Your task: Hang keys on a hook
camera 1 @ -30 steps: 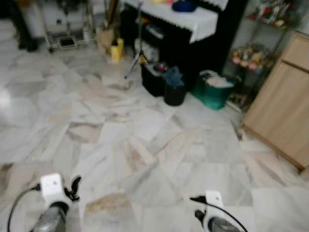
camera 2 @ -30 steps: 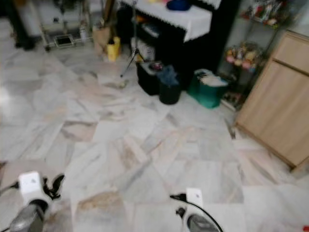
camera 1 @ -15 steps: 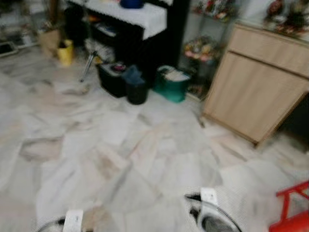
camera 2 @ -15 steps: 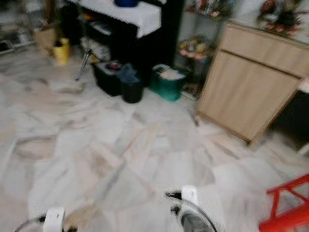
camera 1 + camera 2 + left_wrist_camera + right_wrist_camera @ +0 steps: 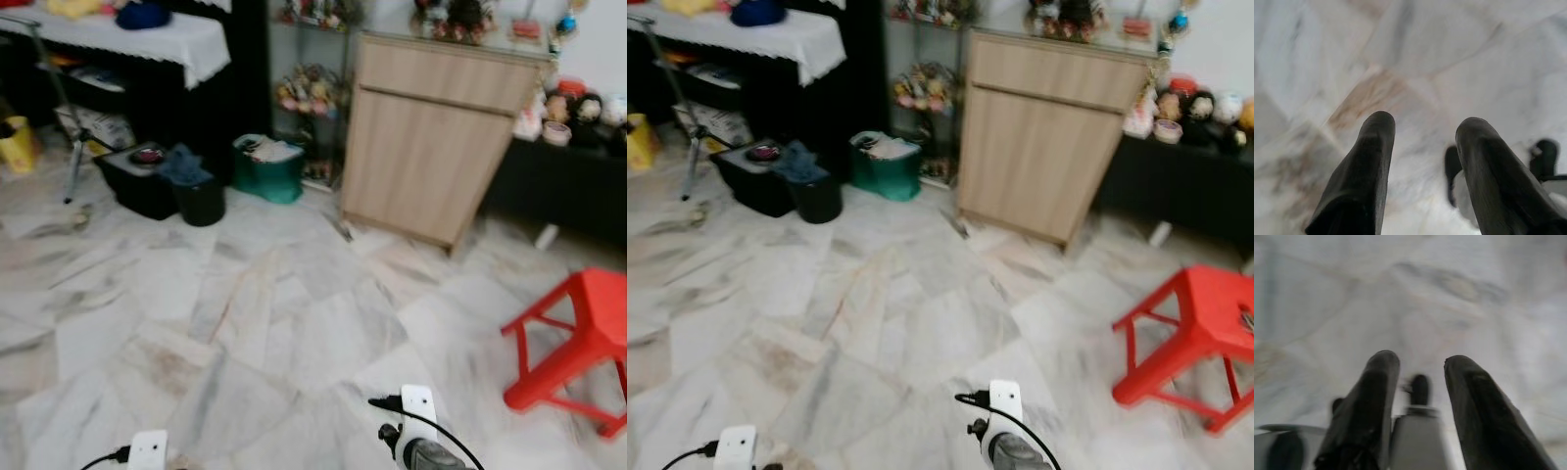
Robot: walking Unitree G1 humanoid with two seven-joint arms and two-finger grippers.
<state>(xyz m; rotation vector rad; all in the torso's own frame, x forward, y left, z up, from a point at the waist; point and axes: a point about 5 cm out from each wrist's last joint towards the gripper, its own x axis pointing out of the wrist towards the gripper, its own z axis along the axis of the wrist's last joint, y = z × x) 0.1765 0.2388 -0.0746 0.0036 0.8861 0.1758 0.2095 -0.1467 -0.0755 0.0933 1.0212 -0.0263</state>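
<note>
Left gripper (image 5: 1422, 125): hangs low over marble floor (image 5: 294, 323), fingers apart, nothing between.
Black bins (image 5: 162, 186): far left.
Wooden cabinet (image 5: 431, 137): far centre.
Right gripper (image 5: 1418, 362): low, fingers apart, nothing between.
Red stool (image 5: 578, 343): right.
Keys: on the red stool.
Hook: cannot tell where.

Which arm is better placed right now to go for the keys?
The right arm. The keys are partly visible on the red stool, to the right; no hook is visible. The left end effector and right end effector both hang open and empty over the marble floor. The right arm is slightly nearer the wooden cabinet.
</note>
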